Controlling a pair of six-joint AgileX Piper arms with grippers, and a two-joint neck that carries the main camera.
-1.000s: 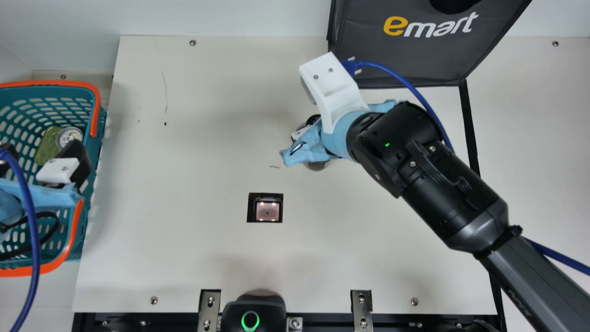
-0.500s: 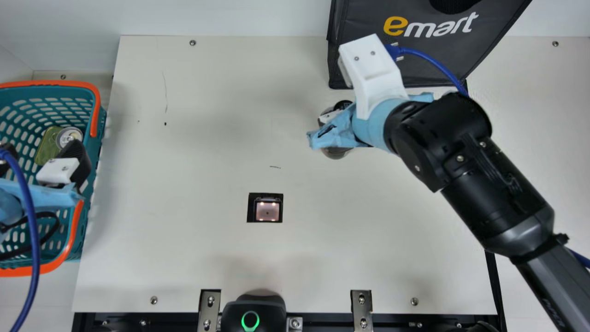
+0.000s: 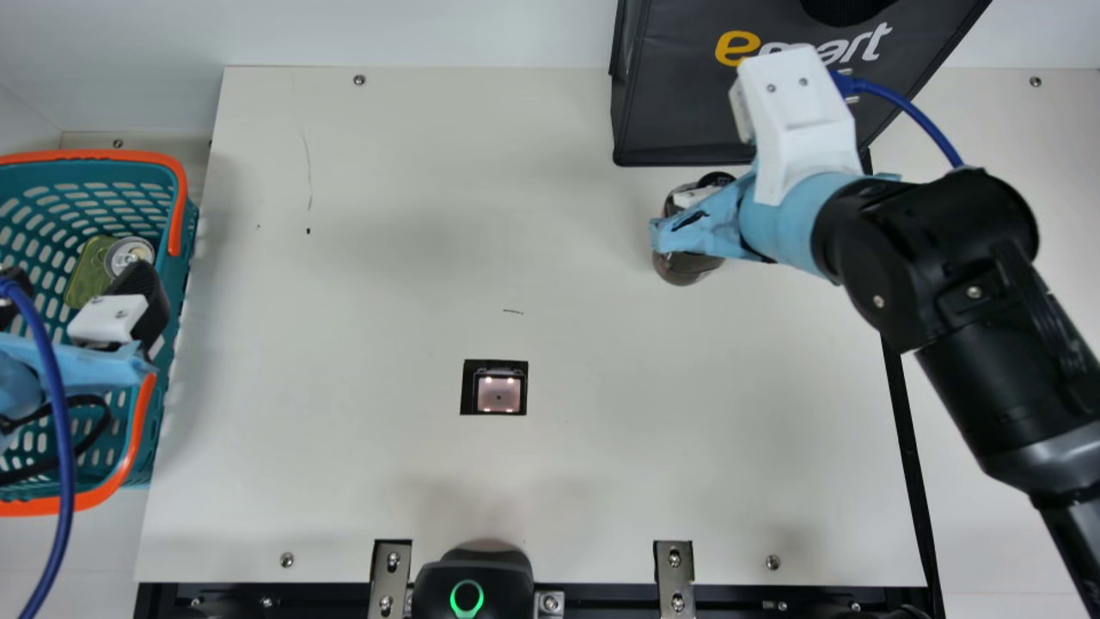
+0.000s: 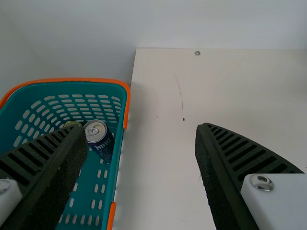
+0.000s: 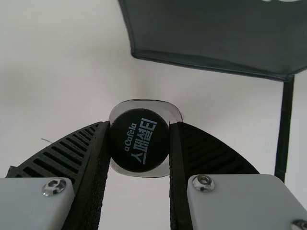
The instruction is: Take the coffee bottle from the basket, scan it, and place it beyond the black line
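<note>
This looks like a mock shop checkout, probably in a robotics lab: a scanner window (image 3: 498, 392) set into a cream counter (image 3: 387, 464), a shopping basket (image 3: 120, 156) at one side, a dark shopping bag (image 3: 679, 120), robot arms (image 3: 971, 249) and bolted metal brackets (image 3: 675, 578).

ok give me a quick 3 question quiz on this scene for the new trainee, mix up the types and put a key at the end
1. True or false: the left gripper is open.
2. The right gripper is closed on: a) a drink can b) the coffee bottle c) the dark bag
3. Short answer: is the bottle beyond the black line, or on the scanner window's side of it?

Key: 1 true; 2 b; 3 the scanner window's side
</note>
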